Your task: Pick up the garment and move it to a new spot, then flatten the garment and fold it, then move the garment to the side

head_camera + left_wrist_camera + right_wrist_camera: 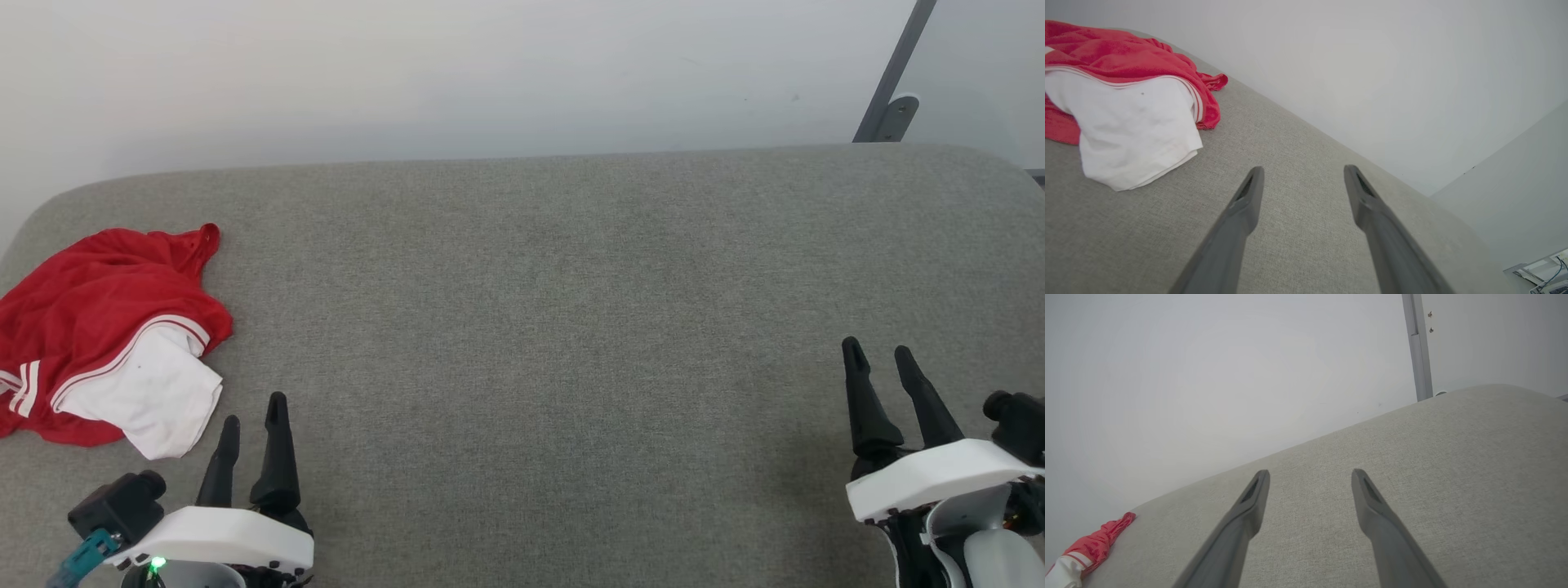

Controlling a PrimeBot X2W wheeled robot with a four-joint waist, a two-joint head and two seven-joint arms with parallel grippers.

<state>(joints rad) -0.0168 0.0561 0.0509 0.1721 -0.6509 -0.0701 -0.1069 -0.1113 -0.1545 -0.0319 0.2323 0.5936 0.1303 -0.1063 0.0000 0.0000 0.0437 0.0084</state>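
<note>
The garment (90, 318), a red T-shirt with a white sleeve and striped trim, lies crumpled at the far left of the grey padded surface (555, 310). In the left wrist view the garment (1122, 94) sits at the upper left, its white sleeve nearest the fingers. A small red and white corner of the garment (1090, 549) shows at the lower left of the right wrist view. My left gripper (255, 408) stands open just right of and below the sleeve, holding nothing. My right gripper (878, 351) is open and empty at the far right.
A pale wall (490, 73) rises behind the surface's rounded back edge. A grey metal post (894, 73) with a bracket stands at the back right corner. The surface's left edge runs close to the garment.
</note>
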